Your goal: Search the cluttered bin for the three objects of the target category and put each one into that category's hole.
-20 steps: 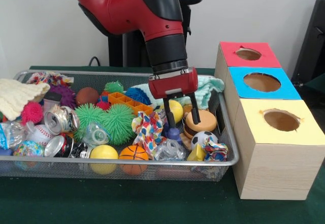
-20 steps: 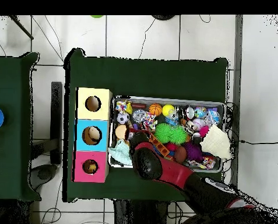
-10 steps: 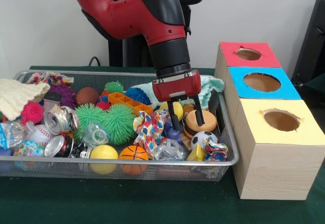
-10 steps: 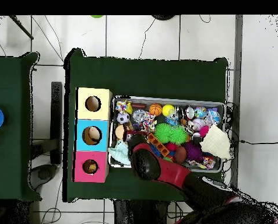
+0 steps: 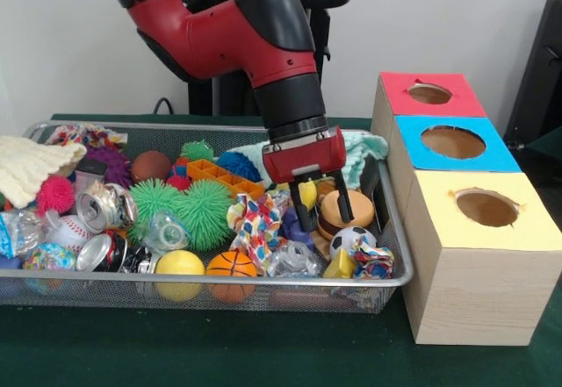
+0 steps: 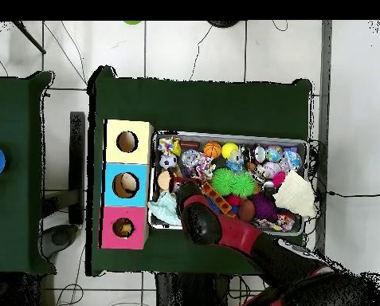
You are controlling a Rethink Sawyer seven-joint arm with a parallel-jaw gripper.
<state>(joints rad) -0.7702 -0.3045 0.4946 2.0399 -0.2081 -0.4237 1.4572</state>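
Wire mesh makes up the bin [image 5: 219, 292], and you should read it from its near rim back. Along that rim lie a yellow ball [image 5: 178, 262], a small basketball [image 5: 230, 264], a clear plastic piece [image 5: 292, 261] and, toward the near right corner, a soccer ball [image 5: 353, 237] with a knotted rag toy [image 5: 375, 262] beside it. Behind those sit crushed cans [image 5: 104, 216] on the left, two green spiky balls [image 5: 184, 211] mid-bin, and a toy burger [image 5: 345, 212] near the right wall.

Your gripper [image 5: 322, 213] hangs low over the right part of the bin, fingers [image 5: 340, 196] spread apart and holding nothing. One finger stands beside the burger, the other comes down by a blue toy [image 5: 293, 226], and a yellow ball [image 5: 306, 193] shows between them, a little behind. Whether the tips touch anything you cannot tell.

Farther back are the orange tray [image 5: 224, 176], a brown ball [image 5: 150, 166] and a pale green cloth [image 5: 360, 153] at the far right corner. Past the bin's right wall stand the boxes: yellow hole [image 5: 486, 207] nearest, blue hole [image 5: 453, 142], then red hole [image 5: 429, 94].

You appear to be in the picking step, nothing yet secured. Which category is wanted isn't shown. Next you'd need to settle the fingers around one item only, close, and lift clear of the clutter.
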